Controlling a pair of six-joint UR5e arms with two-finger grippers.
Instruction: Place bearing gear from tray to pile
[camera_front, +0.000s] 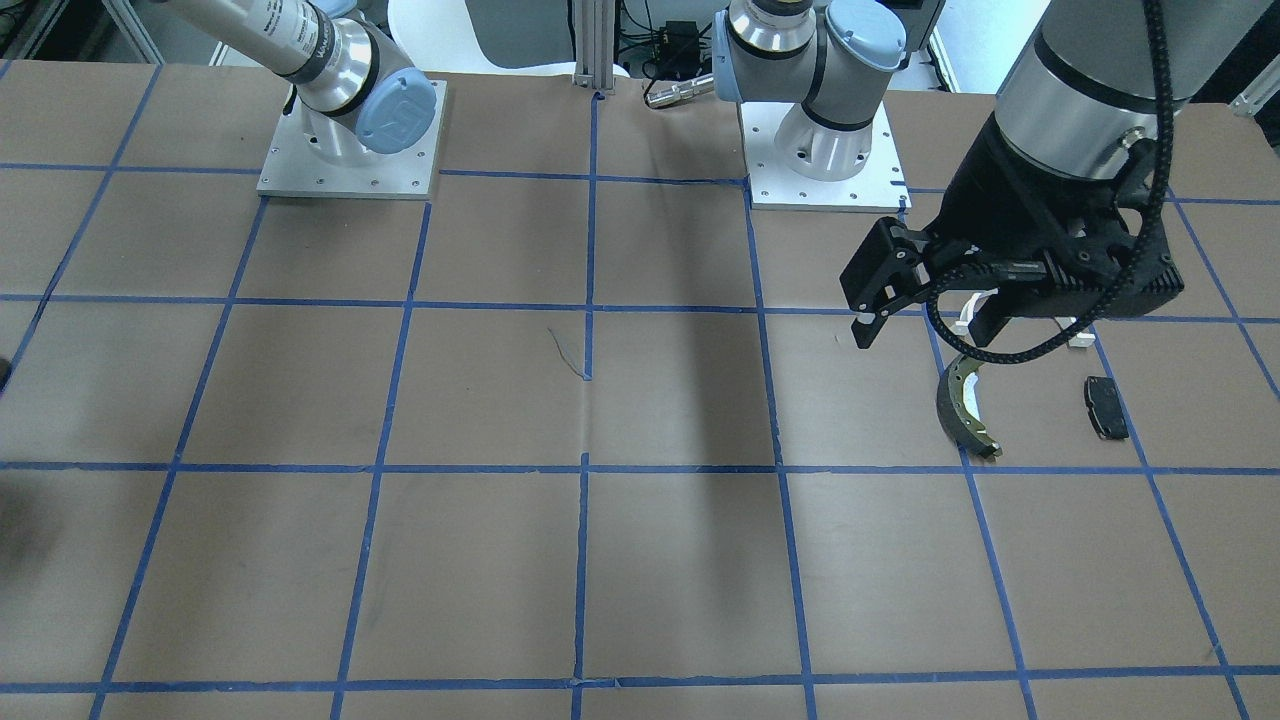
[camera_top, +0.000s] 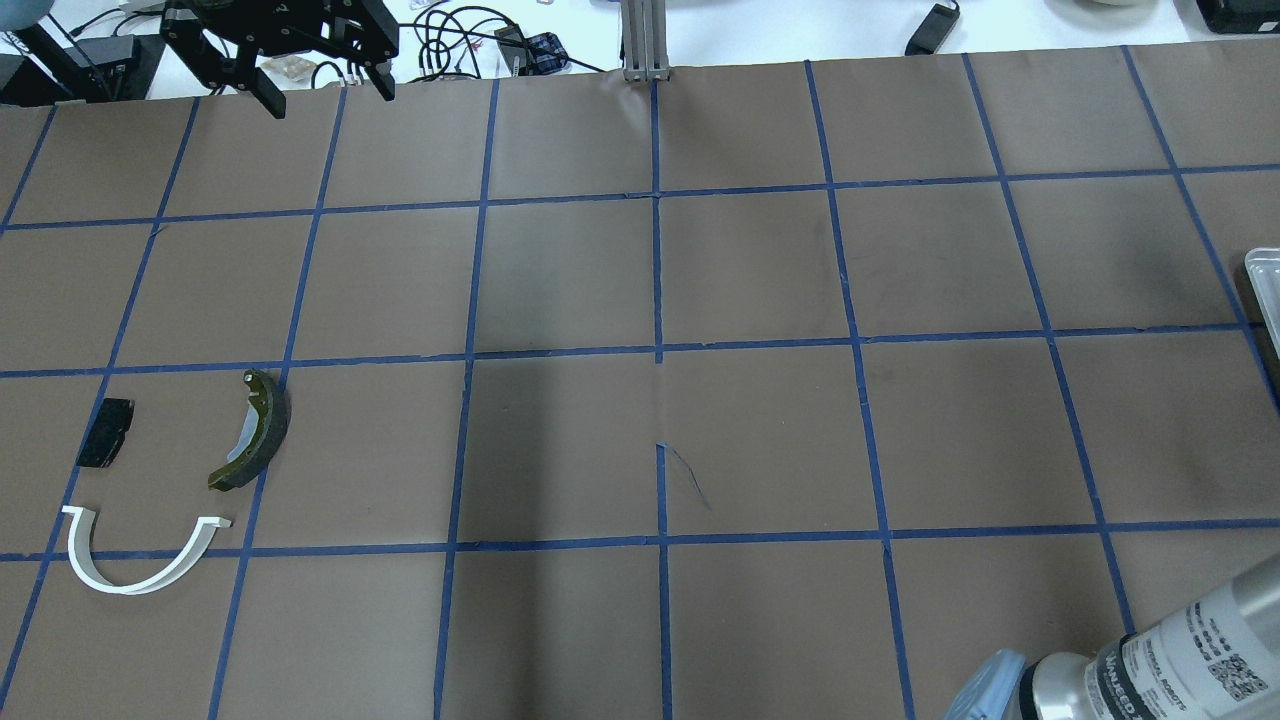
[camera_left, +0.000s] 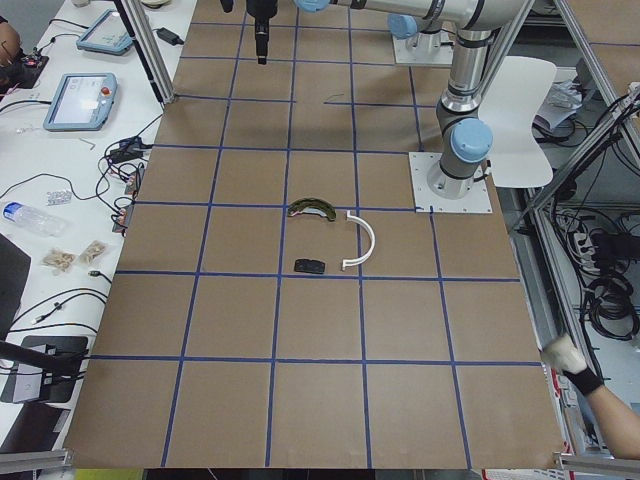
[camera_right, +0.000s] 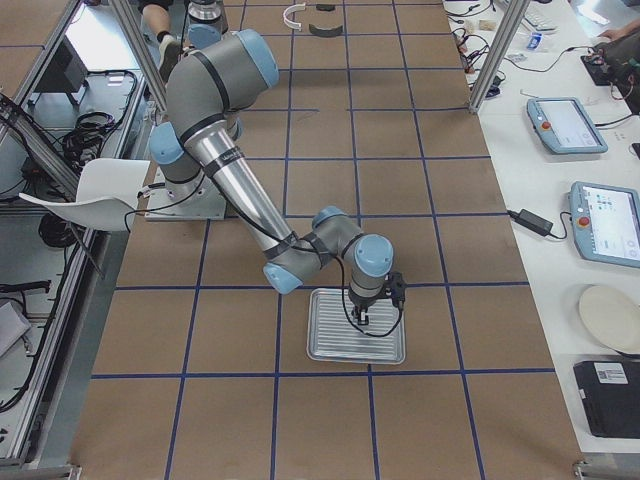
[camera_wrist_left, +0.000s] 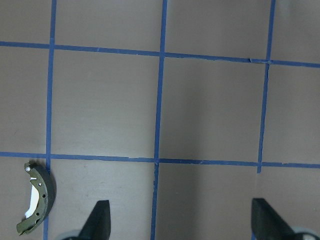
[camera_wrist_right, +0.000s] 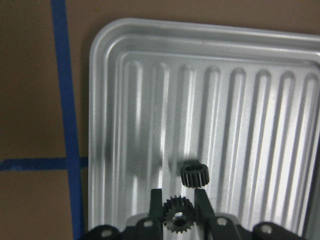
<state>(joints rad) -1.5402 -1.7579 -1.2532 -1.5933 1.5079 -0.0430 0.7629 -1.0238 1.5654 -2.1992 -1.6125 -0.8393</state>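
In the right wrist view my right gripper is shut on a small black bearing gear, held just above the ribbed metal tray. A second black gear lies on the tray beside it. The pile lies at the table's left: a white arch, a dark brake shoe and a black pad. My left gripper is open and empty, high above the table near the pile; the shoe shows at its lower left.
The tray sits on the robot's far right; only its corner shows in the overhead view. The left arm's wrist hides part of the arch in the front view. Brown paper with a blue tape grid covers the table.
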